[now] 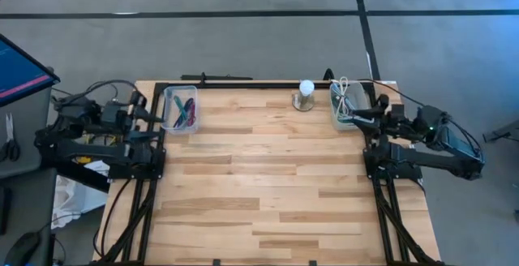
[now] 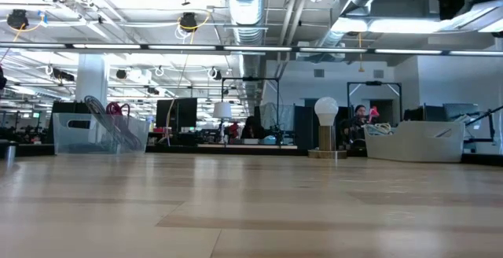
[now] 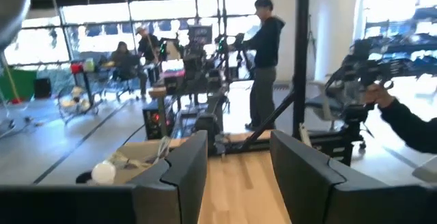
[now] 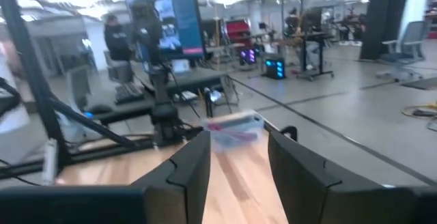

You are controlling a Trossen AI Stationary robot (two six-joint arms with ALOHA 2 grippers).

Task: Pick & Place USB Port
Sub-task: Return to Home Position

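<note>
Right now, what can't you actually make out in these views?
1. Gray bin contents: high view shows the white cable on top, but what lies under it is unclear; in the low view its wall hides the rest.
2. Cables in the clear bin: too small to count in the high view, blurred in the right wrist view.
3. Right gripper tips: overlap the gray bin's rim from above; not touching, but how far above, cannot tell.

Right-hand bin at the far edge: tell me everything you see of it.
The bin is a pale gray, rectangular plastic tub, standing upright at the far right corner of the table. White cable lies coiled inside, loops rising above the rim. The right gripper hangs open by its edge, apparently not touching.
</note>
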